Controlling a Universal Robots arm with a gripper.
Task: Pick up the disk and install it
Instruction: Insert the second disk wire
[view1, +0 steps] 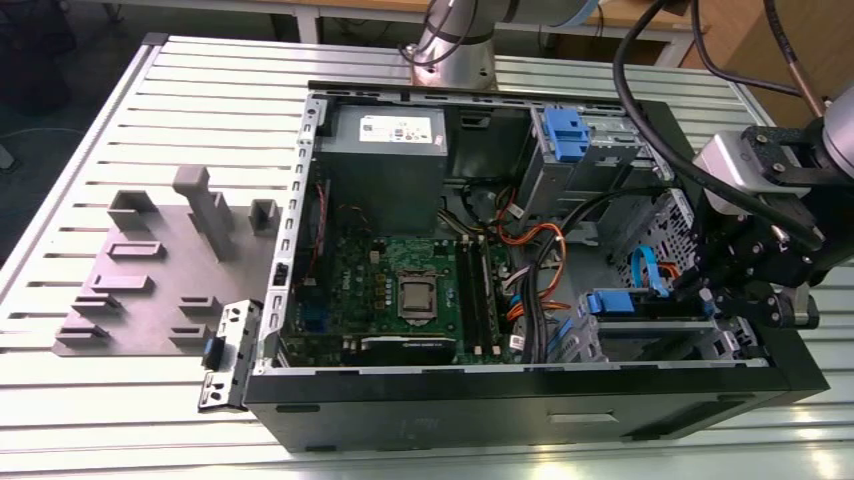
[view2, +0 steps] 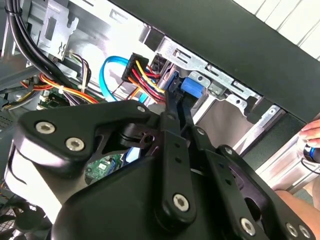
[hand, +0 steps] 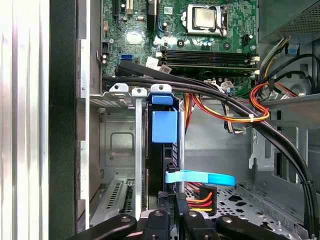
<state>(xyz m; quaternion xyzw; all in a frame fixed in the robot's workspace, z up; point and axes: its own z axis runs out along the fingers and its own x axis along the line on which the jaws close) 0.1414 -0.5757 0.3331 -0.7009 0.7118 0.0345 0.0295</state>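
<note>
Lying open on the slatted metal desk (view1: 107, 420): a black computer case (view1: 534, 410), side panel off, taking up the desk's middle and the half toward the exterior view's right. Beside it, toward the desk's edge on the exterior view's left, a flat grey fixture plate (view1: 147, 290) with upright blocks.

Inside the case, standing on edge in the lower drive cage (view1: 667, 335) at the corner nearest the arm: the disk (view1: 622, 303), its blue carrier tab facing the green motherboard (view1: 400, 270). In the first wrist view, seen edge-on as a dark slab (hand: 162, 160) with the blue tab on top, slotted between the cage's metal walls, a blue flat data cable (hand: 200, 177) and a red-yellow-black power lead (hand: 200, 200) just beside it.

Reaching down to the cage at the disk's rear end: the tool (view1: 707, 290), in both wrist views (hand: 171, 200) (view2: 179, 102) right against the disk. Cannot tell whether clenched on the disk or released.

Fixed to the upper drive bay: a second blue bracket (view1: 566, 135), well apart from the tool.
</note>
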